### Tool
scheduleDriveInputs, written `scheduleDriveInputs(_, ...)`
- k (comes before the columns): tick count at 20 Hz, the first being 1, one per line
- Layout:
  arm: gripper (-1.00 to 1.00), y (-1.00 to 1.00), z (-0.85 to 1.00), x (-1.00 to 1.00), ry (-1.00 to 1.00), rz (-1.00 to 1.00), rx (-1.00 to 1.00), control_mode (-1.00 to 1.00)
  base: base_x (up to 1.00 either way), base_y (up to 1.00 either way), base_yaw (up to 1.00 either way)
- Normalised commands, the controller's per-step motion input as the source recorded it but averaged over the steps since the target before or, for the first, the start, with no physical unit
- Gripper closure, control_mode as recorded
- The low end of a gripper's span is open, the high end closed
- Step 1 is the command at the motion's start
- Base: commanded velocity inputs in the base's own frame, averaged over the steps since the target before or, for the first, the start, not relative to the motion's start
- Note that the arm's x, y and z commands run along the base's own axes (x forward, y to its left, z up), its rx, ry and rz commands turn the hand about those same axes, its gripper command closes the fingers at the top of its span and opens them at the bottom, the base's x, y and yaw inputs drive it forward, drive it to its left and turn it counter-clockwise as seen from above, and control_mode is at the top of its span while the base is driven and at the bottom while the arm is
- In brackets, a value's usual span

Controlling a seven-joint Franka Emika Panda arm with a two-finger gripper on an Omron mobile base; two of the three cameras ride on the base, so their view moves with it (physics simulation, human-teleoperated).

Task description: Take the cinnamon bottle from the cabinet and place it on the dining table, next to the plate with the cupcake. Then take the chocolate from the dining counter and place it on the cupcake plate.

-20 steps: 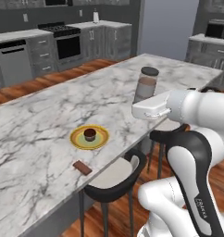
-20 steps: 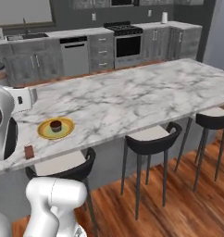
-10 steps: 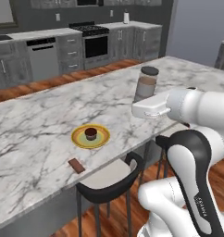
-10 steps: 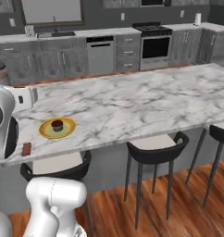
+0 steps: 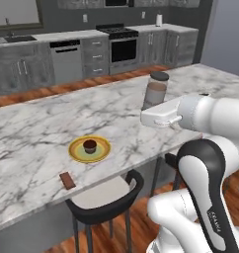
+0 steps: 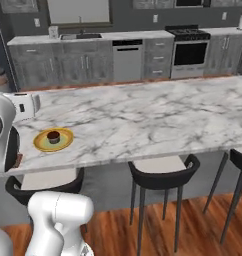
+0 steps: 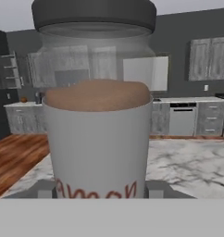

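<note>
My gripper (image 5: 155, 109) is shut on the cinnamon bottle (image 5: 155, 89) and holds it upright above the near edge of the dining table (image 5: 37, 123). The dark-capped, brown-filled bottle (image 7: 97, 129) stands close in the hand view between the fingertips (image 7: 45, 189). To its left on the marble lies the yellow plate (image 5: 74, 151) with the cupcake (image 5: 90, 146). The chocolate (image 5: 67, 180) lies near the table's front edge, left of the plate. From the right base view the plate (image 6: 40, 143) and cupcake (image 6: 53, 135) sit at the dining table's (image 6: 143, 120) left end. The open cabinet is at the left of the hand view.
Black stools (image 5: 106, 195) (image 6: 160, 172) stand under the table's near edge. Grey kitchen counters with a stove (image 5: 122, 47) and a dishwasher (image 6: 128, 60) line the far wall. A wooden floor strip (image 5: 67, 89) runs between them and the table.
The whole picture has shifted as the base moves along the island: the far stove slid to the right. The bottle stays gripped, and plate, cupcake and chocolate rest in place.
</note>
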Motion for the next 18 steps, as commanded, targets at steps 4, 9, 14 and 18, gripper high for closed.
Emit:
scheduleDriveInputs(4, 1.0, 0.0, 0.0, 0.0, 0.0, 0.0, 0.0, 1.0, 0.05, -0.54, 0.35)
scheduleDriveInputs(9, 1.0, 0.0, 0.0, 0.0, 0.0, 0.0, 0.0, 1.0, 0.12, -0.5, 0.35)
scheduleDriveInputs(14, 1.0, 0.0, 0.0, 0.0, 0.0, 0.0, 0.0, 1.0, 0.21, -0.45, 0.36)
scheduleDriveInputs(18, 1.0, 0.0, 0.0, 0.0, 0.0, 0.0, 0.0, 1.0, 0.3, -0.4, 0.37)
